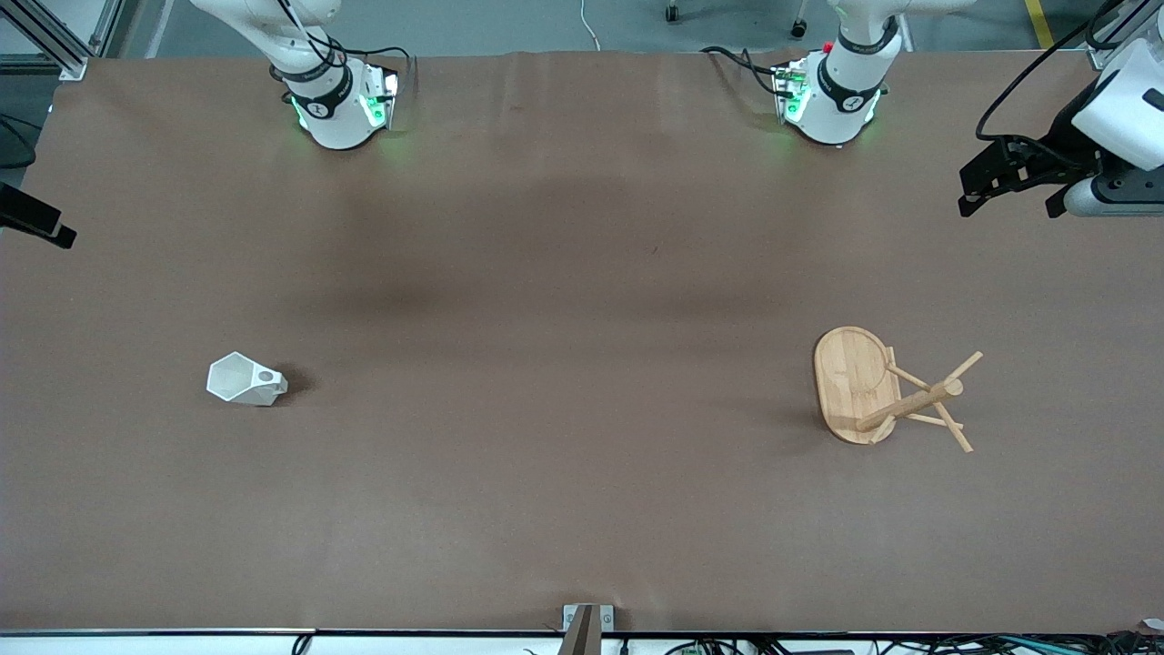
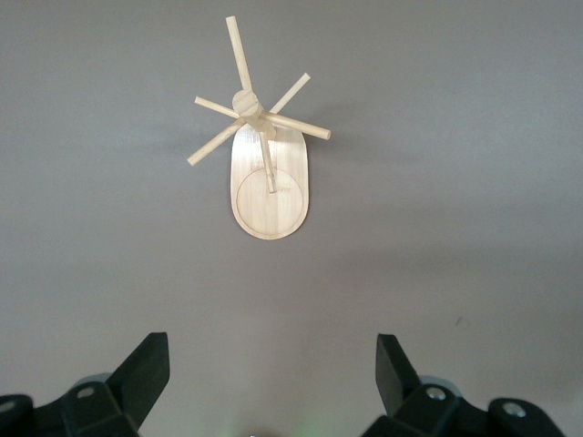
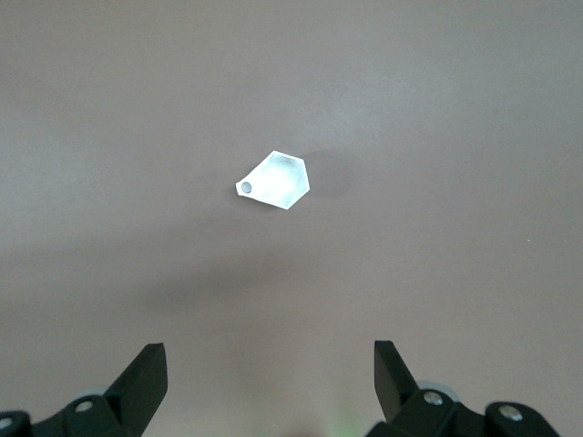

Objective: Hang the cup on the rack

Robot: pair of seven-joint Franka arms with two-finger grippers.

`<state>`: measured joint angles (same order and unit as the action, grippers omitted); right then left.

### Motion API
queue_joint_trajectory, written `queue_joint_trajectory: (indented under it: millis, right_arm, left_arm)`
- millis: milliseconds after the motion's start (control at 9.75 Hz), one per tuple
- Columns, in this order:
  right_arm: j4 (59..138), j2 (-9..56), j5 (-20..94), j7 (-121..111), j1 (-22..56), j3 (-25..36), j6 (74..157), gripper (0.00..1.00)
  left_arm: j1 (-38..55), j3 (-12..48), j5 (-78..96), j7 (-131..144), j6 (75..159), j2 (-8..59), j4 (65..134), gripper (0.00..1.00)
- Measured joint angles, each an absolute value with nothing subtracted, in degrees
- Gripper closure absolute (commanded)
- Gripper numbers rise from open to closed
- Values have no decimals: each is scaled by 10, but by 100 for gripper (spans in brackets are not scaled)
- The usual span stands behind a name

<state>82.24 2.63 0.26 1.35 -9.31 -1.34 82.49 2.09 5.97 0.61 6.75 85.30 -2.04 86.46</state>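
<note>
You're looking at a bench [image 1: 582, 273] covered in a matt brown sheet, paper-like, with faint creases. The cup [image 1: 244, 379] looks like smooth white plastic, its flat facets catching light without much gloss. The rack [image 1: 873, 389] is pale bamboo, grain showing on its flat base, with a satin finish. The fingers [image 2: 146, 369] you see in both wrist views are matt black plastic.

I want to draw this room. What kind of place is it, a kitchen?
Probably a robot lab, not a kitchen. Two robot arms are bolted to a brown-covered table, cables trail along its edges, and only a white cup and a wooden rack sit on it.
</note>
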Motion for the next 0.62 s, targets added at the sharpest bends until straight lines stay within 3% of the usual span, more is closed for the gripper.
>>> queue_joint_trajectory:
  millis: [615]
  right_arm:
    - [826, 27, 3, 7, -93, -10, 825, 0]
  left_arm:
    - [21, 60, 6, 70, 853, -20, 865, 0]
